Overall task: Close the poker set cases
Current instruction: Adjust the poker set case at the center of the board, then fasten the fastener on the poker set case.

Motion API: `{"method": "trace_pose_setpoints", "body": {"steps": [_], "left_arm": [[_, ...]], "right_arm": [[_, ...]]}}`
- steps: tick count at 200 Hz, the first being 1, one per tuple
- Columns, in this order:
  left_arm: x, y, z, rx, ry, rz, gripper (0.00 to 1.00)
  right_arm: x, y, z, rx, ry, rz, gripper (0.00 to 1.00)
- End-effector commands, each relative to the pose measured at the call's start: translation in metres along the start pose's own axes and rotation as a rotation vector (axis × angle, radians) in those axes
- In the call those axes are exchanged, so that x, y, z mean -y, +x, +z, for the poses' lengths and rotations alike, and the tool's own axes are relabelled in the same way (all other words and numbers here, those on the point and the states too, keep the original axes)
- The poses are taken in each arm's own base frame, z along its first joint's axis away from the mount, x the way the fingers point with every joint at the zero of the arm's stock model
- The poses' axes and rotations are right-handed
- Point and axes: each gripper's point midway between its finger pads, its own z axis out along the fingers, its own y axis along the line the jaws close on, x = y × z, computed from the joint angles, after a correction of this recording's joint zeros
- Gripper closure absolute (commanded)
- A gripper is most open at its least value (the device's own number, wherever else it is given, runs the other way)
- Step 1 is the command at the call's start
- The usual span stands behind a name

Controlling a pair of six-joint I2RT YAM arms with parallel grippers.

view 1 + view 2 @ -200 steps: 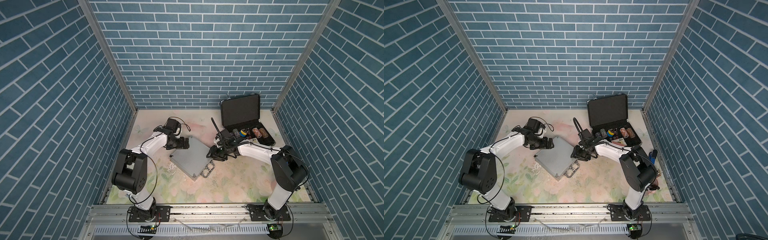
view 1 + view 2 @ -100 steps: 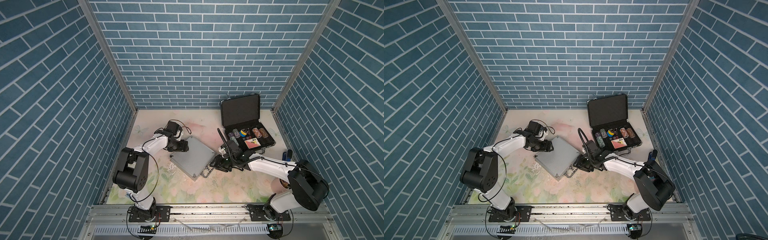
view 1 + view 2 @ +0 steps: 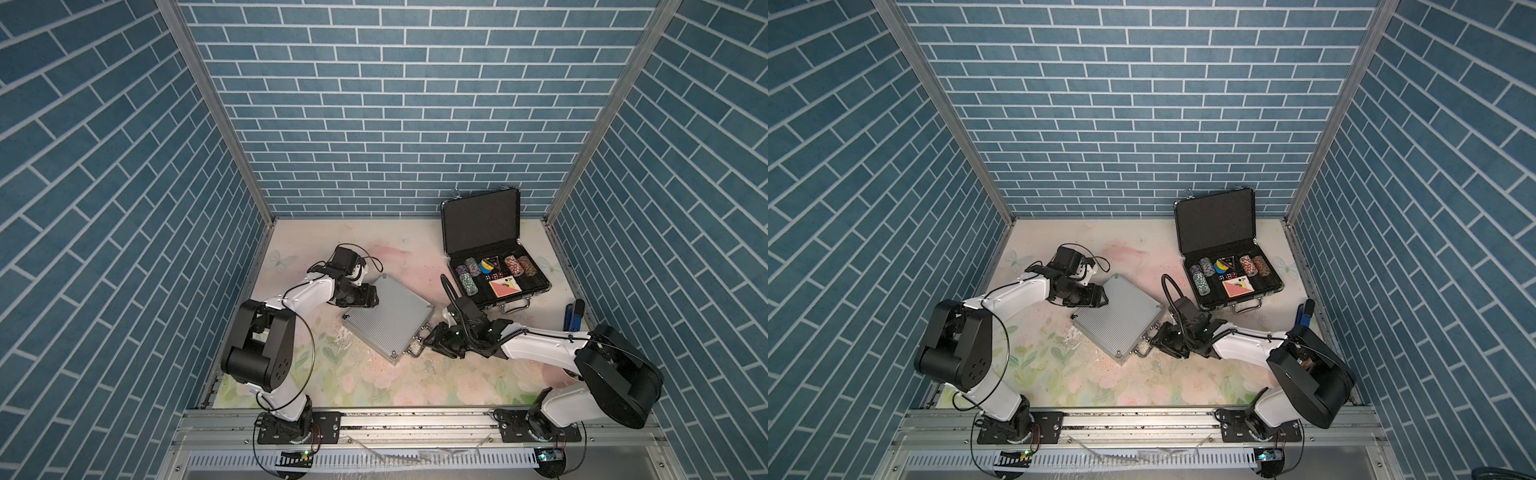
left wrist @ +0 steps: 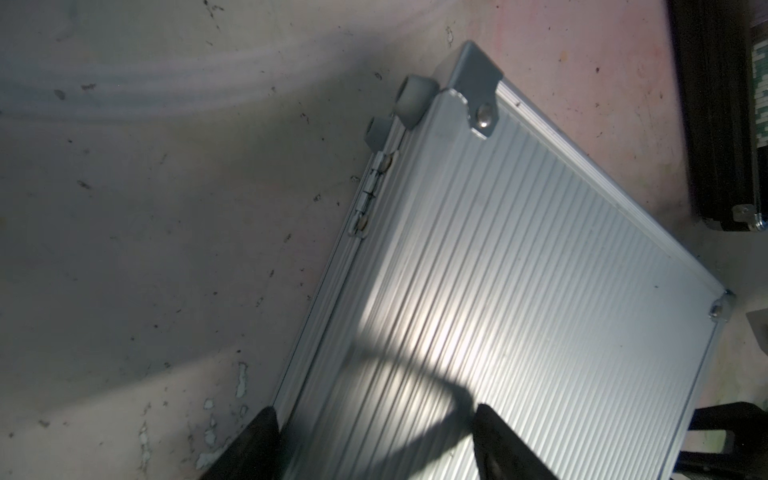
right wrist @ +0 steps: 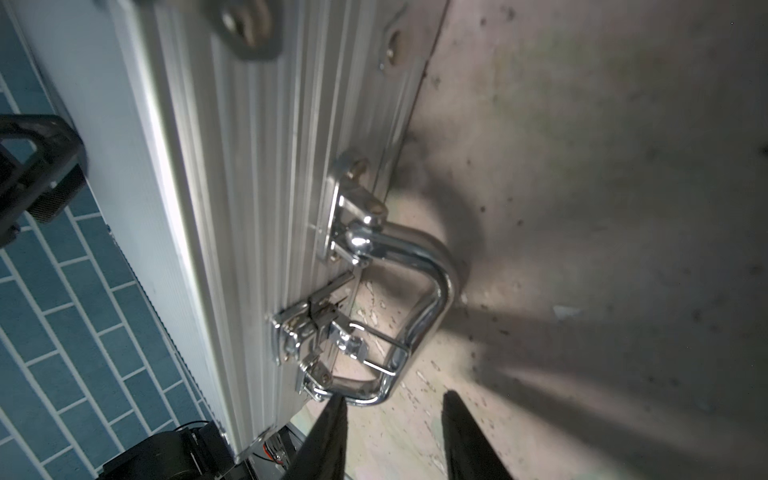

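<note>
Beside silver case handle: right gripper, part-open, empty. Opposite, hinge edge: left gripper, wide, empty. Risk: unbraced case likely skids if pushed.

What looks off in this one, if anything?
The silver case lies shut but skewed on the table. Its latch looks unfastened, with the wire loop hanging loose. The black case stands wide open, chips showing. The table's coating is flaked beside the silver case.

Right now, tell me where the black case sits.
In both top views the black case stands open, lid up, at the back right corner of the table, just behind and right of the flat silver case.
</note>
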Motion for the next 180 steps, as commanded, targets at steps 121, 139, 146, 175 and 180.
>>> {"method": "trace_pose_setpoints", "body": {"steps": [121, 139, 146, 175, 180], "left_arm": [[0.003, 0.052, 0.003, -0.152, 0.02, -0.033, 0.3], [0.003, 0.051, 0.003, -0.152, 0.02, -0.029, 0.3], [0.003, 0.052, 0.003, -0.152, 0.02, -0.029, 0.3], [0.003, 0.051, 0.003, -0.15, 0.021, -0.028, 0.3], [0.003, 0.051, 0.003, -0.152, 0.021, -0.03, 0.3]], "right_arm": [[-0.018, -0.013, 0.005, 0.074, -0.135, 0.035, 0.78], [-0.025, -0.015, 0.002, 0.081, -0.157, 0.027, 0.79], [-0.028, -0.015, 0.001, 0.083, -0.164, 0.024, 0.79], [-0.036, -0.017, -0.002, 0.088, -0.19, 0.014, 0.81], [-0.037, -0.017, -0.002, 0.088, -0.194, 0.012, 0.81]]}}
